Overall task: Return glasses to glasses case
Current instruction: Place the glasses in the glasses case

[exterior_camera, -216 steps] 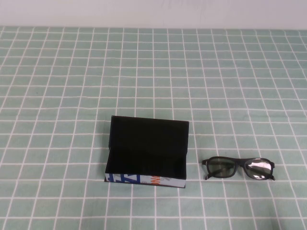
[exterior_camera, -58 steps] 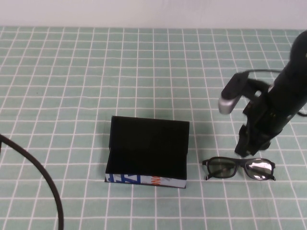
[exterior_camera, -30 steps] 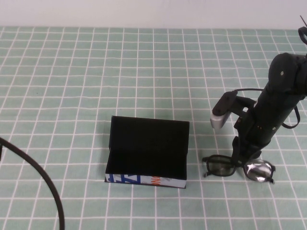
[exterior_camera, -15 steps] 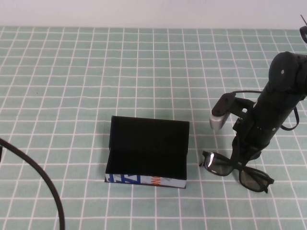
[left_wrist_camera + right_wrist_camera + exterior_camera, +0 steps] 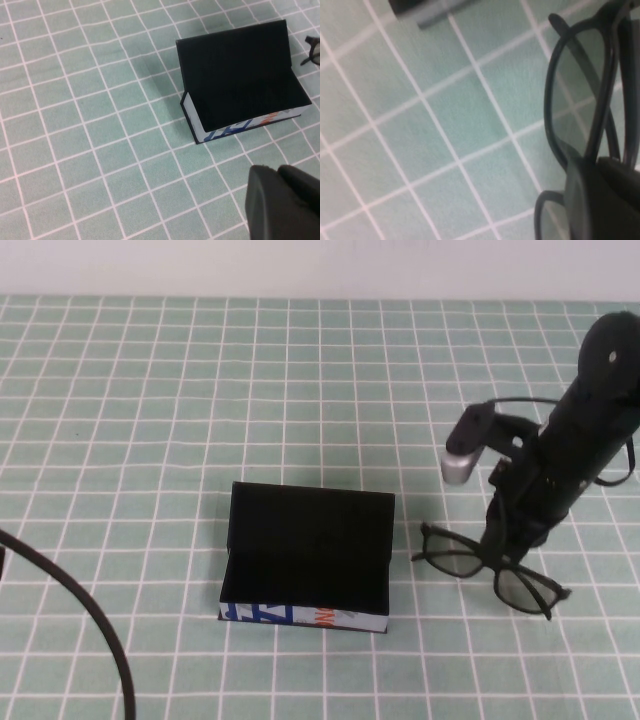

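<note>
The black glasses case (image 5: 305, 558) stands open on the green checked cloth with its lid upright; its front is printed white, blue and orange. It also shows in the left wrist view (image 5: 243, 80). The black glasses (image 5: 487, 571) hang tilted just right of the case, lifted off the cloth. My right gripper (image 5: 508, 542) is shut on the bridge of the glasses, which fill the right side of the right wrist view (image 5: 580, 95). My left gripper (image 5: 286, 202) hovers well above the table, away from the case; its fingers are together and hold nothing.
A black cable (image 5: 85, 620) curves across the near left corner of the high view. The green checked cloth (image 5: 200, 390) covers the whole table. A white wall runs along the far edge.
My right gripper came down onto the glasses, closed on their bridge and has lifted them, tilted, a little up and left toward the case. The case has not moved.
</note>
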Available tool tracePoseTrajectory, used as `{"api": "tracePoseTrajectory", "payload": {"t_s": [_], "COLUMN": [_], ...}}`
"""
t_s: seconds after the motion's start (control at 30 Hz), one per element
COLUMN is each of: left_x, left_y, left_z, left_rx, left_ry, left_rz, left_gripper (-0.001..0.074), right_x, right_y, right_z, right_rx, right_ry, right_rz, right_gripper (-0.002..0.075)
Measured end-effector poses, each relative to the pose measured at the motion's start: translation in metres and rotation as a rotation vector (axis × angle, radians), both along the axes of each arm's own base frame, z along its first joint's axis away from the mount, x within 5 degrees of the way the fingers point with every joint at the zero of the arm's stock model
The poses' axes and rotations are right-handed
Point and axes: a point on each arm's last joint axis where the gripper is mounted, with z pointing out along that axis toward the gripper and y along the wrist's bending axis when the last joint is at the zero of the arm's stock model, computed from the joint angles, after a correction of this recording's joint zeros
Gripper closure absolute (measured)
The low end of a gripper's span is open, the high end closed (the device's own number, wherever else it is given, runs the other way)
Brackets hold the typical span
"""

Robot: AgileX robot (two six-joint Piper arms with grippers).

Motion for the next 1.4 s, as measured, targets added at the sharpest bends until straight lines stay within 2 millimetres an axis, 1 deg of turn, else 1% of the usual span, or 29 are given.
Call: {"api": "tracePoseTrajectory", "payload": {"t_s": [0.17,0.33,0.5,0.57,0.63,0.67,0.8,0.93,1.07,1.13,1.23,1.4], "left_x": [0.0,0.0,0.0,0.0,0.001,0.001,0.002,0.002,0.002,0.002,0.002,0.002], "left_y": [0.0,0.0,0.001,0.001,0.002,0.002,0.002,0.002,0.002,0.002,0.002,0.002], "left_z": [0.0,0.0,0.0,0.0,0.0,0.0,0.001,0.001,0.001,0.001,0.001,0.001], "left_rx": [0.0,0.0,0.007,0.016,0.02,0.02,0.017,0.018,0.021,0.021,0.021,0.021], "left_ry": [0.0,0.0,-0.001,-0.003,-0.008,-0.01,-0.024,-0.025,-0.026,-0.026,-0.026,-0.026], "left_rz": [0.0,0.0,0.002,0.005,0.008,0.009,0.013,0.013,0.013,0.013,0.013,0.013], "left_gripper": [0.0737,0.0737,0.0737,0.0737,0.0737,0.0737,0.0737,0.0737,0.0737,0.0737,0.0737,0.0737], "right_x": [0.006,0.013,0.008,0.004,0.0,-0.001,-0.007,-0.008,-0.01,-0.009,-0.007,-0.005], "right_y": [0.006,0.011,0.014,0.019,0.029,0.035,0.068,0.099,0.126,0.137,0.149,0.159], "right_z": [0.023,0.053,0.079,0.084,0.087,0.087,0.087,0.084,0.078,0.069,0.052,0.028], "right_rx": [0.054,0.116,0.156,0.165,0.174,0.176,0.167,0.132,0.136,0.13,0.115,0.089], "right_ry": [-0.023,-0.105,-0.171,-0.182,-0.184,-0.184,-0.186,-0.211,-0.211,-0.198,-0.164,-0.115], "right_rz": [0.006,0.002,0.009,0.024,0.056,0.072,0.15,0.224,0.282,0.305,0.324,0.34], "right_gripper": [0.0731,0.0731,0.0731,0.0731,0.0731,0.0731,0.0731,0.0731,0.0731,0.0731,0.0731,0.0731]}}
